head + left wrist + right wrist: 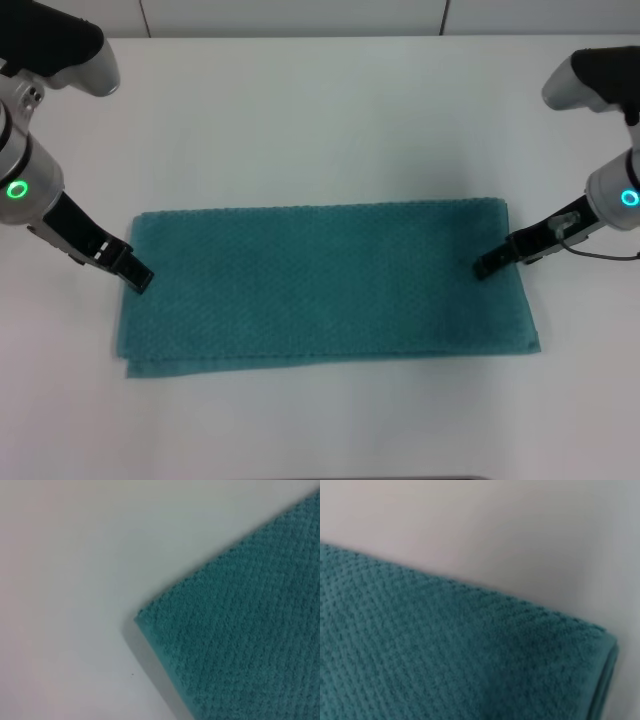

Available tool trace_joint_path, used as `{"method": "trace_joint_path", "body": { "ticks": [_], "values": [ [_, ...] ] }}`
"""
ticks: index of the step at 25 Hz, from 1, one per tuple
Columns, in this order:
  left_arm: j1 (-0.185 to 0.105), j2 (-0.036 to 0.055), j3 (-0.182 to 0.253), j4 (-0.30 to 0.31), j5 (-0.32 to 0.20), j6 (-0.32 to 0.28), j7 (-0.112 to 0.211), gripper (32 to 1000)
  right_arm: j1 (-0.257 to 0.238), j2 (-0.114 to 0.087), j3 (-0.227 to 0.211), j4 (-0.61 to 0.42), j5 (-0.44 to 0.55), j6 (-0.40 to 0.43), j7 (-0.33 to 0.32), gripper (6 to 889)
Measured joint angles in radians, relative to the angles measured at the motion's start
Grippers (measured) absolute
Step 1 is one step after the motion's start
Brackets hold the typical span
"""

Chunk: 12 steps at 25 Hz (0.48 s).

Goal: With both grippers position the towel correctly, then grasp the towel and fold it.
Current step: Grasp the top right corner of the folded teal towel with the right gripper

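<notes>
Lying flat across the white tabletop (320, 110) is the teal, waffle-weave rectangular cloth towel (320, 285), already doubled: along the near long edge a lower layer peeks out from under the upper one, most clearly at the near corner on the left gripper's side. Nothing here is a container, so there's nothing held in anything; it's towel, table and two arms.

On to the short edges, and both tools are in play! The left gripper (140, 281), slim black pincer fingers on a white-and-grey arm with a green ring light, has its tips hovering above the towel's short edge on its side, right at the border of cloth and table. The right gripper (484, 268) mirrors it lower down, tips resting just inside the opposite short edge, over the fabric. Whether either pair of fingers is spread or pressed together, I cannot tell; from the head view each reads as one dark wedge, and the wrist views show no fingers at all.

Those wrist views do show the far corners: a crisp corner on the left side, a rounded, stacked fold on the right.

My read on handling: soft, light, limp, grippy weave. It'll sag and drag, and layers may slip apart. Best hold looks like the short edges by the fingertips, pinching both layers together near the corners
</notes>
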Motion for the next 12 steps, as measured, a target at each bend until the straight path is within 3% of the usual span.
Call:
{"method": "trace_joint_path", "body": {
  "ticks": [12],
  "values": [
    [-0.002, 0.0, -0.002, -0.011, 0.0, 0.0, 0.009, 876, 0.005, 0.01, 0.0, 0.0, -0.003, -0.009, -0.01, 821]
  ]
}}
